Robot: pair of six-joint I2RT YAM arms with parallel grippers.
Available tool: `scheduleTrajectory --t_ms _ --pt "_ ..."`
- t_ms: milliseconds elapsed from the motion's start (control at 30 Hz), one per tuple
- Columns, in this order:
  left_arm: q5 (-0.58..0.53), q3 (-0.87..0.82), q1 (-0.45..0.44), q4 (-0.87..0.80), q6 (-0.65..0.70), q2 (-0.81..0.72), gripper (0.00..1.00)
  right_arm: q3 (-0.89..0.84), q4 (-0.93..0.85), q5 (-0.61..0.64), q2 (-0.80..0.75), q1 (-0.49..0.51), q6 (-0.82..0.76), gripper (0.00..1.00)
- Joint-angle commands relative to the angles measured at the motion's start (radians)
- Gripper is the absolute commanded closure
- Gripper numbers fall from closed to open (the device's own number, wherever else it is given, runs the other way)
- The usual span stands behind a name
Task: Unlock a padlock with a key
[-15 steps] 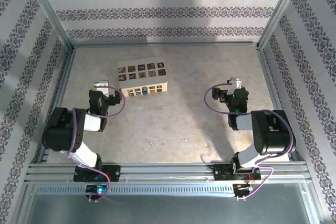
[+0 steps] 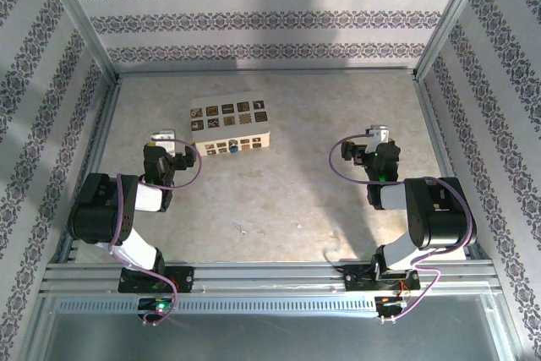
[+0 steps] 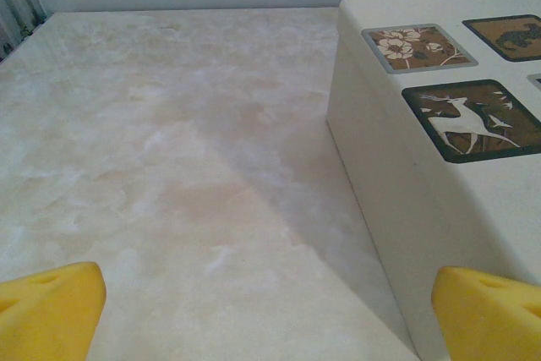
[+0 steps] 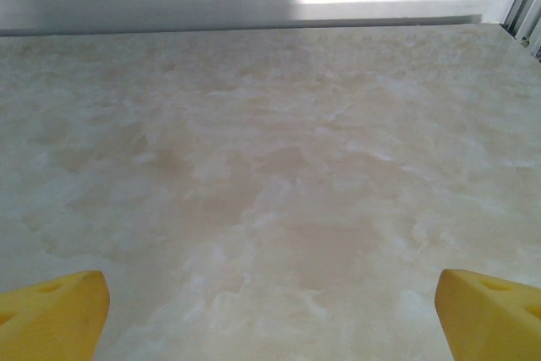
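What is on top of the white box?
Two rows of brown picture tiles cover the white box, a flower tile and a deer tile among them. Nothing else rests there; its inside is hidden.

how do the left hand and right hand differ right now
The left hand sits beside the white box, its right finger near the box's wall; the right hand faces bare table. The left hand is on the table's left side, the right hand on its right. Both are open, holding nothing.
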Motion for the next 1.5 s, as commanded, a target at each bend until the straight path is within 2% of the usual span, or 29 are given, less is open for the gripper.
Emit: scheduleTrajectory --t_ms 0,267,400,600,700,767,833,900,1033,1133,1267,1467 --pt "0.020 0.017 0.004 -0.021 0.012 -0.009 0.01 0.014 0.005 -0.013 -0.015 -0.008 -0.004 0.01" --pt "0.017 0.009 0.002 -0.011 0.010 -0.019 0.01 0.011 0.004 -0.003 -0.022 -0.009 0.001 0.02" --pt "-0.020 -0.022 0.002 -0.057 -0.004 -0.145 0.01 0.003 -0.071 0.038 -0.126 -0.011 0.015 0.02" --pt "-0.091 -0.018 0.002 -0.206 -0.043 -0.358 0.01 0.045 -0.337 0.053 -0.347 -0.011 0.061 0.02" --pt "-0.081 0.057 0.001 -0.393 -0.106 -0.476 0.01 0.107 -0.541 0.036 -0.451 -0.011 0.147 0.02" --pt "0.001 0.197 0.001 -0.665 -0.172 -0.528 0.01 0.161 -0.697 -0.012 -0.514 -0.011 0.203 0.02" --pt "0.087 0.302 -0.006 -0.854 -0.239 -0.541 0.01 0.210 -0.825 -0.073 -0.554 -0.009 0.247 0.02" --pt "0.134 0.348 -0.041 -0.953 -0.285 -0.558 0.01 0.256 -0.938 -0.139 -0.582 -0.005 0.293 0.03" --pt "0.109 0.333 -0.175 -1.038 -0.348 -0.632 0.00 0.333 -1.143 -0.249 -0.614 0.033 0.313 0.08" --pt "0.091 0.302 -0.270 -1.072 -0.425 -0.671 0.00 0.369 -1.282 -0.286 -0.620 0.107 0.307 0.12" --pt "0.074 0.267 -0.360 -1.113 -0.559 -0.689 0.00 0.406 -1.407 -0.296 -0.590 0.260 0.300 0.19" --pt "0.098 0.175 -0.385 -1.076 -0.755 -0.701 0.01 0.492 -1.515 -0.259 -0.437 0.581 0.251 0.24"
